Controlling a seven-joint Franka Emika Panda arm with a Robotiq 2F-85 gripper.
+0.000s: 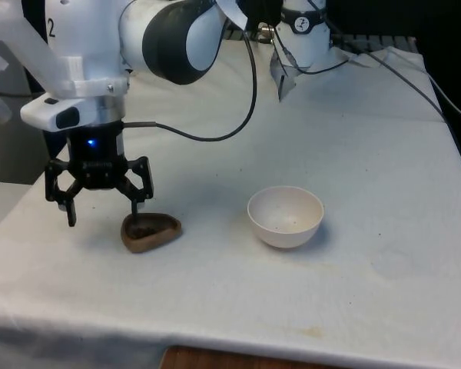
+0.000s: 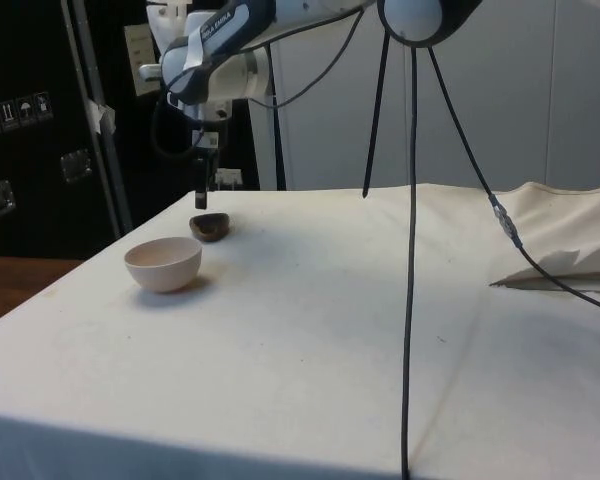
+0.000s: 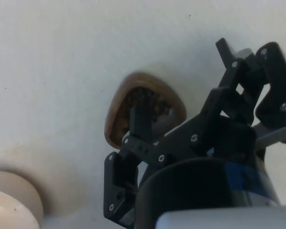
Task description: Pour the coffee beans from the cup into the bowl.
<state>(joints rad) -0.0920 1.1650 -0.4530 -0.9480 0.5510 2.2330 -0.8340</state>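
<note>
The black gripper [image 3: 181,81], fingers spread wide apart, hangs above the white cloth [image 3: 62,57] with one fingertip [image 3: 140,119] over the brown cup [image 3: 119,107] of coffee beans [image 3: 150,98], the cream bowl [image 3: 12,205] nearby.

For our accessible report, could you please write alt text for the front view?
The black gripper hangs with its fingers spread over a small brown cup of coffee beans, one fingertip at the cup's rim. An empty white bowl sits apart on the white tablecloth, toward the front view's right.
</note>
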